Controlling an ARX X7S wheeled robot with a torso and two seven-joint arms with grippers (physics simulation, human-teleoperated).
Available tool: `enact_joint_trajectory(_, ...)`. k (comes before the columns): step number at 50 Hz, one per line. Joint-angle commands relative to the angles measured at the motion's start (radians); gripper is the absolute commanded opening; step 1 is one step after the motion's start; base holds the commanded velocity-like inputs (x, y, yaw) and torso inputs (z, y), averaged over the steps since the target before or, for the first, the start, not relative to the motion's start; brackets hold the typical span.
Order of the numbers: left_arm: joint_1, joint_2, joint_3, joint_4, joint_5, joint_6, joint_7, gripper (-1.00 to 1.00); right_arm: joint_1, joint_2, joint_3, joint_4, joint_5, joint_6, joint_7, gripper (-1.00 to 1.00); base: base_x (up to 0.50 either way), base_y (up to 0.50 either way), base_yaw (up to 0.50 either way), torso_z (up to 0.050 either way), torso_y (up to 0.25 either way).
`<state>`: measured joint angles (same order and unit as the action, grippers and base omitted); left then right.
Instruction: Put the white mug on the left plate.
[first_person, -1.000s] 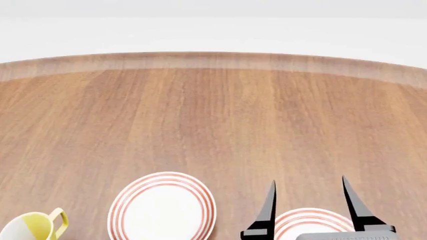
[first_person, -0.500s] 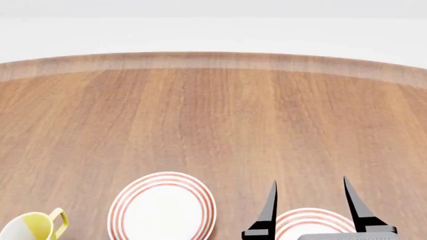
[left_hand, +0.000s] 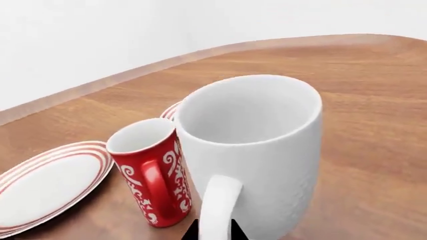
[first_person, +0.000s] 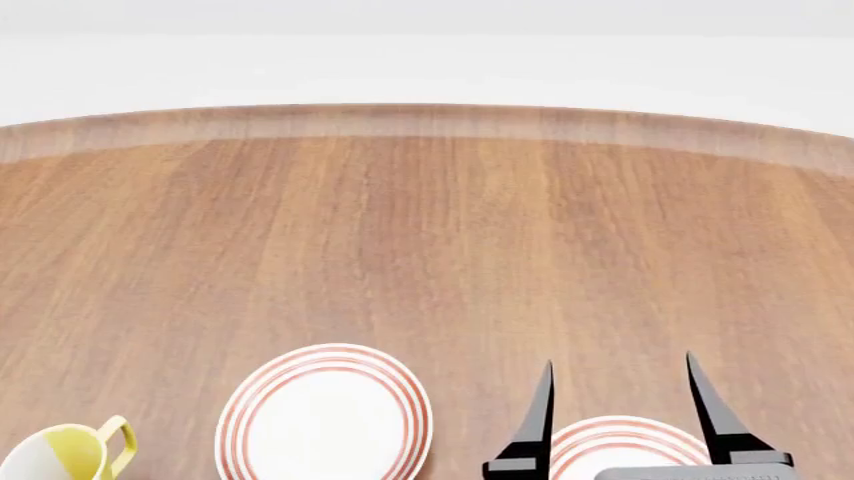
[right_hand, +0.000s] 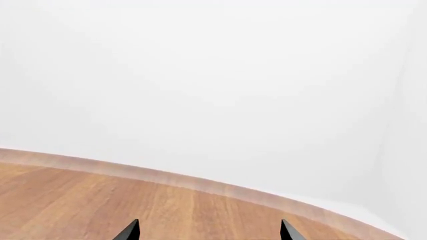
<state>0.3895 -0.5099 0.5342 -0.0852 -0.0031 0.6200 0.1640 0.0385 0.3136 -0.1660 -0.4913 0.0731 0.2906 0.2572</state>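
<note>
In the left wrist view the tall white mug (left_hand: 257, 150) stands upright on the wooden table, close to the camera, with its loop handle facing me. My left gripper (left_hand: 214, 234) has its two dark tips tight against either side of that handle. It is out of the head view, and so is the white mug. In the head view the left plate (first_person: 324, 412), white with red rings, lies near the front edge, with nothing on it. My right gripper (first_person: 617, 385) is open and empty above the right plate (first_person: 625, 448).
A small red patterned mug (left_hand: 150, 175) stands touching or nearly touching the white mug. A ringed plate (left_hand: 47, 182) lies beside it and another plate's rim (left_hand: 172, 111) shows behind the mugs. A yellow-lined mug (first_person: 67, 450) sits at the front left.
</note>
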Motion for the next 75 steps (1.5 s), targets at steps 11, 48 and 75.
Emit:
enact_joint_trajectory(11, 0.120, -0.059, -0.085, 0.148, 0.019, 0.092, -0.109, -1.00, 0.007, 0.005, -0.005, 0.011, 0.007, -0.006, 0.004, 1.00, 0.00, 0.00, 0.00, 0.000, 0.000)
enact_joint_trajectory(48, 0.185, -0.114, -0.216, 0.334, -0.124, 0.126, -0.256, -1.00, -0.003, 0.009, -0.012, 0.048, 0.018, -0.043, 0.016, 1.00, 0.00, 0.00, 0.00, 0.000, 0.000)
enact_joint_trajectory(75, 0.046, -0.084, -0.240, 0.515, -0.313, -0.084, -0.366, -1.00, -0.017, 0.016, -0.008, 0.059, 0.030, -0.063, 0.026, 1.00, 0.00, 0.00, 0.00, 0.000, 0.000)
